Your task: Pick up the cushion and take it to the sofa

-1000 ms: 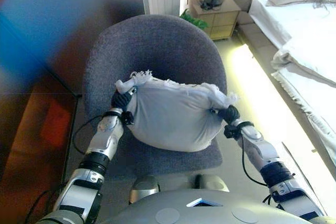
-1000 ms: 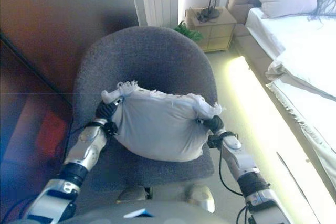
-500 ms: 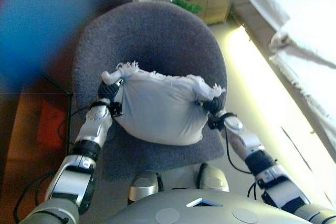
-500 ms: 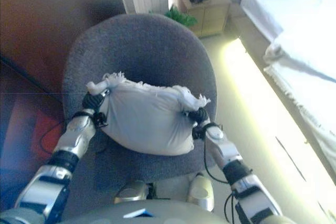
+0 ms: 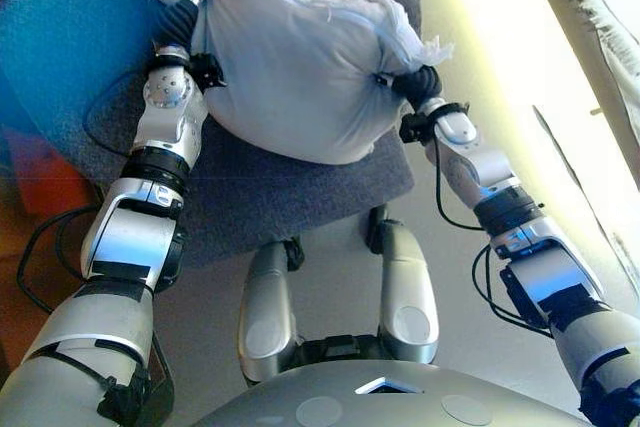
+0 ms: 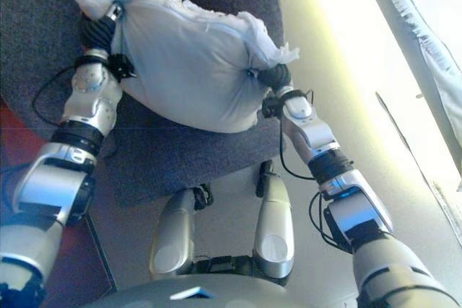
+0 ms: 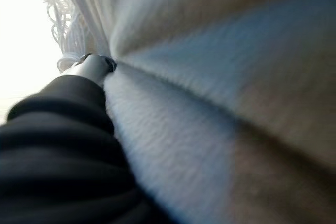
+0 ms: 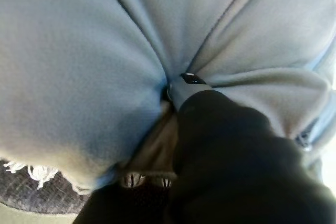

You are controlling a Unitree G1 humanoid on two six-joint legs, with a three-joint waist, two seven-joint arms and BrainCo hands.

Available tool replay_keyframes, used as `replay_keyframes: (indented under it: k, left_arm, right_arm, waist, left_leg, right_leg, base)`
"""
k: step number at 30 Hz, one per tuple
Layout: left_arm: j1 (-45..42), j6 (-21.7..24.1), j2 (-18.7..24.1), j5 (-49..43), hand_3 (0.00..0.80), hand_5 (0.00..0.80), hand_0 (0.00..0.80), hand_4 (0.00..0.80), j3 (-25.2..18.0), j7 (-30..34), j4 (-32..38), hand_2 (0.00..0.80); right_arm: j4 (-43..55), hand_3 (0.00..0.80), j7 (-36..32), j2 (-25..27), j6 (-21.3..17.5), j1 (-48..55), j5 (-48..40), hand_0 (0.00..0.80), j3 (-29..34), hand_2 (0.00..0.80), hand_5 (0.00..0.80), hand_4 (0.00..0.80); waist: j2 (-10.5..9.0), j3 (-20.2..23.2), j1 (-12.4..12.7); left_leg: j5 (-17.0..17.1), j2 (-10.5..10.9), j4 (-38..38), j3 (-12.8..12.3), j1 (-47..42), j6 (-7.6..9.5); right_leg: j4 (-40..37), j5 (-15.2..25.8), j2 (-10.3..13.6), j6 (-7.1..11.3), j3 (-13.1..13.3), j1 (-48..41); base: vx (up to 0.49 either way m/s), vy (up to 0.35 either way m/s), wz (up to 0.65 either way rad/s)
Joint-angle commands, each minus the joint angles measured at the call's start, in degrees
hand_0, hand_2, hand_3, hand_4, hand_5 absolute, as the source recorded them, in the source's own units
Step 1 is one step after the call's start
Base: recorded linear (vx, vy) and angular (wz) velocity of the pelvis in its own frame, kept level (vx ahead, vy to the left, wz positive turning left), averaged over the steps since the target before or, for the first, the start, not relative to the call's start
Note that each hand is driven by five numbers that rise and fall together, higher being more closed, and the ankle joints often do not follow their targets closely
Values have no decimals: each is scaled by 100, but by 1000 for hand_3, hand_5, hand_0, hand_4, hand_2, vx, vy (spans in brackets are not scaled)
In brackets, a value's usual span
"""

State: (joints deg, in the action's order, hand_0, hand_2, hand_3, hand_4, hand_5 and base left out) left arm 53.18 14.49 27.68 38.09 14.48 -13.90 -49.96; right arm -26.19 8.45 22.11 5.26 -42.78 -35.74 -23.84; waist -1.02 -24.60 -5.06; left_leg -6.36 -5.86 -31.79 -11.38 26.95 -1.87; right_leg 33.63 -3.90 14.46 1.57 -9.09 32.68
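Holding between both hands, above the seat of the grey armchair [image 5: 250, 187]: an off-white, fringed cushion [image 5: 290, 57]. Looks light and very soft, with fabric puckering into deep folds wherever pressed, so likely to sag and slump rather than slip. Left hand [image 5: 180, 17] dug into one end by the fringe, right hand [image 5: 415, 82] sunk into the opposite end; fingers of both buried in the cloth, so cannot tell whether curled or straight. Best taken at the two ends, squeezing inward with even pressure. No sofa visible in these views.
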Motion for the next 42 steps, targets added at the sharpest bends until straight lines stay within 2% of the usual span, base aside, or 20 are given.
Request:
replay_keyframes:
  k: [1,6,10,11,12,13,14,15,20,25,28,32,37,42]
  left_arm:
    - [934,518,-509,70,800,800,800,800,168,450,-69,800]
    - [1503,535,-244,47,800,800,800,800,457,732,-356,800]
    - [1816,214,-187,83,800,800,800,800,582,700,-581,800]
    - [1866,106,-182,26,800,800,800,800,620,566,-685,800]
    - [1898,93,-185,135,508,508,508,508,661,548,-782,508]
    - [1895,36,-178,233,0,0,0,0,644,503,-810,0]
    - [1884,0,-193,265,0,0,0,0,619,424,-812,0]
    - [1868,18,-212,342,0,0,0,0,611,357,-826,0]
    - [1730,59,-234,254,0,0,0,0,507,-6,-757,0]
    - [1588,15,-73,305,0,0,0,0,296,-174,-754,0]
    - [1384,37,171,467,0,0,0,0,106,-288,-785,0]
    - [928,60,465,333,0,0,0,0,-155,-434,-574,0]
    - [106,9,915,-237,0,0,0,0,-464,-754,-86,0]
    - [-787,152,1097,-168,0,0,0,0,-804,-386,525,0]
  right_arm:
    - [-95,800,-336,-517,-627,-954,-252,800,-359,800,800,800]
    - [-392,800,-411,-375,-589,-1418,-504,800,-401,800,800,800]
    - [-575,800,-449,-331,-415,-1609,-440,800,-455,800,800,800]
    - [-594,304,-427,-322,-343,-1632,-421,304,-489,304,304,304]
    - [-576,0,-397,-323,-287,-1630,-427,0,-532,0,0,0]
    - [-556,0,-391,-298,-243,-1607,-452,0,-546,0,0,0]
    - [-510,0,-336,-292,-240,-1568,-432,0,-558,0,0,0]
    - [-439,0,-253,-304,-252,-1518,-382,0,-571,0,0,0]
    - [-112,0,43,-262,-218,-1329,-272,0,-472,0,0,0]
    - [-167,0,109,-159,-198,-1193,-434,0,-281,0,0,0]
    - [-184,0,118,-20,-220,-1084,-501,0,-165,0,0,0]
    - [-78,0,235,151,-227,-800,-694,0,44,0,0,0]
    - [306,0,252,321,-325,-198,-666,0,323,0,0,0]
    - [633,0,521,307,-567,502,-552,0,677,0,0,0]
  waist:
    - [110,116,48]
    - [249,24,-3]
    - [443,-15,-87]
    - [489,-6,-119]
    - [518,3,-147]
    - [538,16,-169]
    - [553,14,-188]
    - [554,12,-218]
    - [551,-1,-256]
    - [521,42,-208]
    - [529,118,-153]
    - [507,233,-33]
    - [425,437,130]
    - [343,702,272]
  left_leg:
    - [-799,-75,-472,321,-85,-162]
    - [-538,-12,-87,296,-153,-254]
    - [-474,53,55,206,-258,-273]
    - [-454,66,105,173,-324,-281]
    - [-434,78,152,146,-380,-291]
    - [-422,78,203,109,-449,-303]
    - [-407,85,263,77,-518,-314]
    - [-238,98,359,3,-518,-279]
    - [-144,79,531,-72,-646,-309]
    - [-148,62,540,-53,-773,-338]
    - [-137,68,592,-37,-883,-345]
    - [-119,71,691,-2,-1049,-351]
    - [-52,76,965,46,-1332,-363]
    - [61,82,1423,48,-1718,-343]
  right_leg:
    - [-115,-26,396,547,418,-293]
    - [-458,45,372,576,363,-368]
    - [-516,13,403,565,381,-394]
    - [-529,-6,404,560,397,-429]
    - [-556,-20,404,560,411,-467]
    - [-594,-38,407,561,411,-517]
    - [-641,-47,404,559,412,-571]
    - [-761,100,407,508,393,-578]
    - [-930,79,379,502,353,-748]
    - [-965,25,409,488,269,-946]
    - [-1019,-9,444,483,198,-1101]
    - [-1165,-32,476,483,42,-1386]
    - [-1545,11,387,469,-159,-1818]
    - [-2026,100,248,479,-348,-2329]
  base:
    - [-23,-69,-9]
    - [-10,-1,-14]
    - [41,106,-6]
    - [84,106,4]
    - [98,111,-2]
    - [87,79,-6]
    - [3,60,-7]
    - [-21,32,-7]
    - [7,9,-7]
    - [43,-12,-2]
    - [52,8,1]
    - [62,-20,3]
    - [65,-41,9]
    - [87,-51,13]
